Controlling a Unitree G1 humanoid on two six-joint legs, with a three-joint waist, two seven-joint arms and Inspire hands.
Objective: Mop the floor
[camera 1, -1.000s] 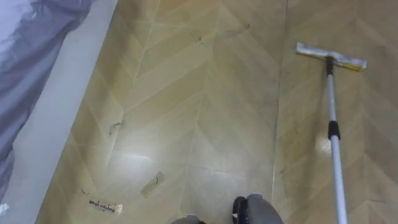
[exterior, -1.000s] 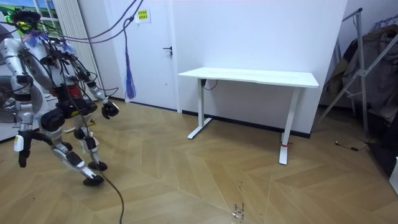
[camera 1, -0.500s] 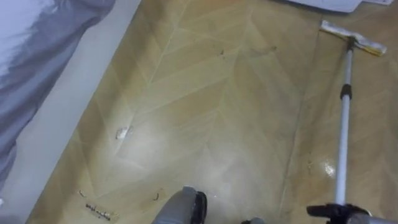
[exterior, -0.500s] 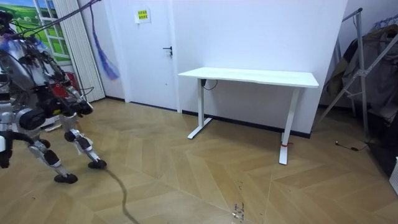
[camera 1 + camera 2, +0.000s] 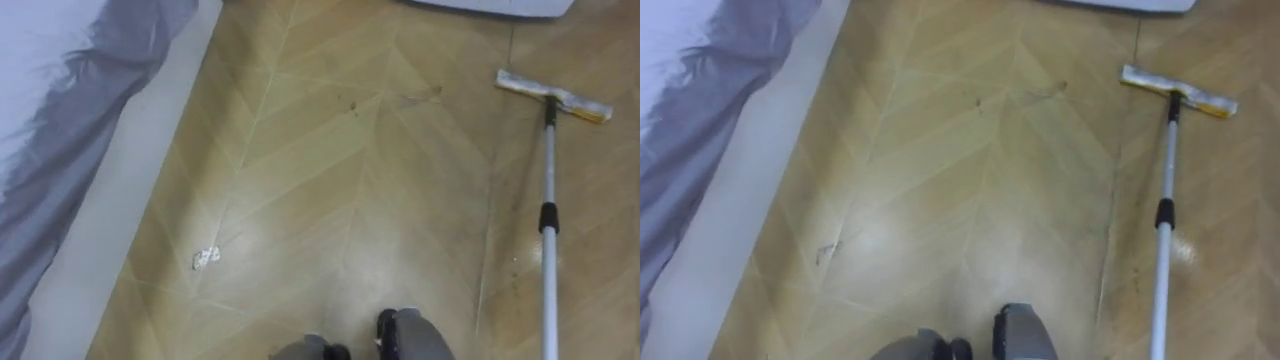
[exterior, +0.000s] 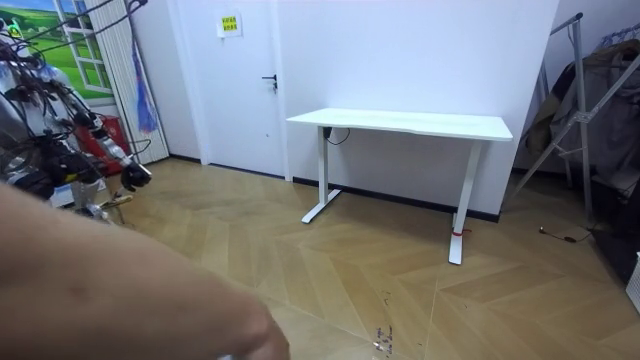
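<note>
Left eye view: the mop point(image 5: 547, 200) is on the right of the wooden floor point(image 5: 340, 190). Its flat pale head point(image 5: 553, 97) rests on the boards at the far right. The white pole point(image 5: 546, 290) runs from the head straight toward the near edge and leaves the picture there, with 1 black collar point(image 5: 547, 217) about halfway along. What holds the pole lies below the edge, so I cannot tell which hand has it or how its fingers are set.

1 small white scrap point(image 5: 205, 257) lies on the boards near left, well apart from the mop. A grey sheet point(image 5: 70, 120) covers the far left, with a pale strip point(image 5: 120, 200) between it and the wood. A white edge point(image 5: 495, 5) crosses the far rim, just beyond the mop head.

In the room view the robot stands at the room view's left, near a striped curtain point(image 6: 118, 60), well apart from the white table point(image 6: 400, 123) by the far wall. 1 dark hand point(image 6: 135, 176) reaches out from its body; I cannot tell which one it is, nor whether its fingers are released or clenched. A person's blurred arm point(image 6: 110, 290), close to the camera, hides the robot's lower half.
</note>
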